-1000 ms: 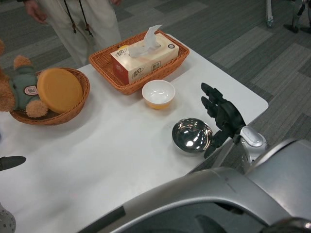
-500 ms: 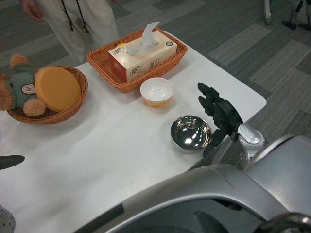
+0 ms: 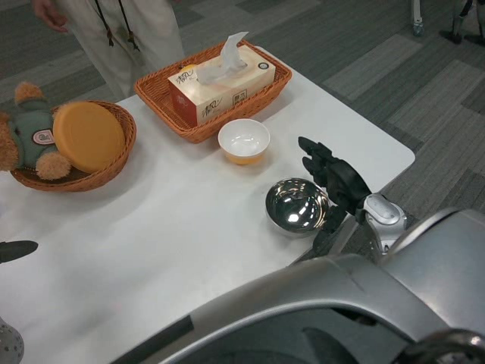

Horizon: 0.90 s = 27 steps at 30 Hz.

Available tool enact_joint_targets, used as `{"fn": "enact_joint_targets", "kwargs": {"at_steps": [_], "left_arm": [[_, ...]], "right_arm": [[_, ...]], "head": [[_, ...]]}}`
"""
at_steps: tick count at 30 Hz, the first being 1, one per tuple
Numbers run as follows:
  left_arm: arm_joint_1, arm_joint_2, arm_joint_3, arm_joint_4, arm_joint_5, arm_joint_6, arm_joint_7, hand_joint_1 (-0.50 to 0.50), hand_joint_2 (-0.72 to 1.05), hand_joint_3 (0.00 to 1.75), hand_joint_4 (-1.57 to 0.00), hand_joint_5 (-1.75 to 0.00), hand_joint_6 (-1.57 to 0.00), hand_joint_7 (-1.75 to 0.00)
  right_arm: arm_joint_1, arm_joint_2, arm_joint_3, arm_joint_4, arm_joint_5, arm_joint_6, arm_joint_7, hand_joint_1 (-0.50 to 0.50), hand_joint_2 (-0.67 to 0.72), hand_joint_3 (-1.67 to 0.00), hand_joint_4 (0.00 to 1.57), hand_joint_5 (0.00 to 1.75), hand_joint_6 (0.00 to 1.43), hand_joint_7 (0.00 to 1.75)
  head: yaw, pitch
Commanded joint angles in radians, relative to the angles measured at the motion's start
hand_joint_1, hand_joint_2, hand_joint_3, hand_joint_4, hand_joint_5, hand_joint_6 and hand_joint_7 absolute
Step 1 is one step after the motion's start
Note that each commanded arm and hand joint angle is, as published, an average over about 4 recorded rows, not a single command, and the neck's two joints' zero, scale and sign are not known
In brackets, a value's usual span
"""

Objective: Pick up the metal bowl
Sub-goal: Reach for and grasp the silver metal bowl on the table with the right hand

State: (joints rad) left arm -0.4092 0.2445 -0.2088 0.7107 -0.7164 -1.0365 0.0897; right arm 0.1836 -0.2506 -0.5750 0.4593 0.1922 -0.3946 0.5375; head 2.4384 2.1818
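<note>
One open right robot hand (image 3: 331, 180) hovers just beside the metal bowl (image 3: 297, 206).

One camera only, so no second view shares any of the scene. It sits at the robot's head and looks forward and down over the white tabletop (image 3: 174, 227), close enough that the robot's silver arm (image 3: 303, 303) fills the frame from 4 to 7 o'clock. The tabletop lies skewed, its far corner toward 3 o'clock. Grey carpet floor (image 3: 394, 61) runs along the top and right. At 11 o'clock a standing person (image 3: 125, 34) is cut off, seemingly at the waist.
</note>
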Motion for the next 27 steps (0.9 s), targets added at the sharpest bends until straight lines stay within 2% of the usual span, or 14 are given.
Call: {"fn": "enact_joint_targets", "kwargs": {"at_steps": [1, 6, 11, 16, 27], "left_arm": [[0.006, 0.014, -0.003, 0.0, 0.002, 0.0, -0.001, -0.5, -0.68, 0.09, 0.0, 0.0, 0.0, 0.0], [0.005, 0.015, -0.003, 0.002, 0.002, 0.0, -0.001, -0.5, -0.64, 0.09, 0.0, 0.0, 0.0, 0.0], [0.004, 0.016, -0.004, 0.003, 0.002, 0.0, -0.001, -0.5, -0.66, 0.09, 0.0, 0.0, 0.0, 0.0], [0.004, 0.016, -0.005, 0.003, 0.002, 0.0, -0.001, -0.5, -0.68, 0.09, 0.0, 0.0, 0.0, 0.0], [0.0, 0.017, -0.01, 0.005, -0.001, 0.0, -0.001, -0.5, -0.64, 0.09, 0.0, 0.0, 0.0, 0.0]], "right_arm": [[-0.006, 0.006, 0.009, 0.012, -0.004, -0.018, -0.005, -0.46, 0.22, -0.08, 0.0, 0.0, 0.0, 0.14], [-0.006, 0.01, 0.02, 0.022, 0.0, -0.06, -0.025, -0.44, 0.25, -0.08, 0.0, 0.0, 0.0, 0.14], [-0.006, 0.013, 0.031, 0.042, 0.017, -0.084, -0.037, -0.42, 0.15, -0.22, 0.0, 0.0, 0.0, 0.14], [-0.006, 0.015, 0.032, 0.055, 0.019, -0.089, -0.039, -0.42, 0.12, -0.32, 0.0, 0.0, 0.0, 0.17], [0.002, 0.023, 0.021, 0.049, 0.053, -0.091, -0.036, -0.42, 0.09, -0.32, 0.0, 0.0, 0.0, 0.21]], "head": [[-0.001, -0.001], [-0.002, -0.004], [-0.002, -0.007], [-0.005, -0.009], [-0.007, -0.019]]}}
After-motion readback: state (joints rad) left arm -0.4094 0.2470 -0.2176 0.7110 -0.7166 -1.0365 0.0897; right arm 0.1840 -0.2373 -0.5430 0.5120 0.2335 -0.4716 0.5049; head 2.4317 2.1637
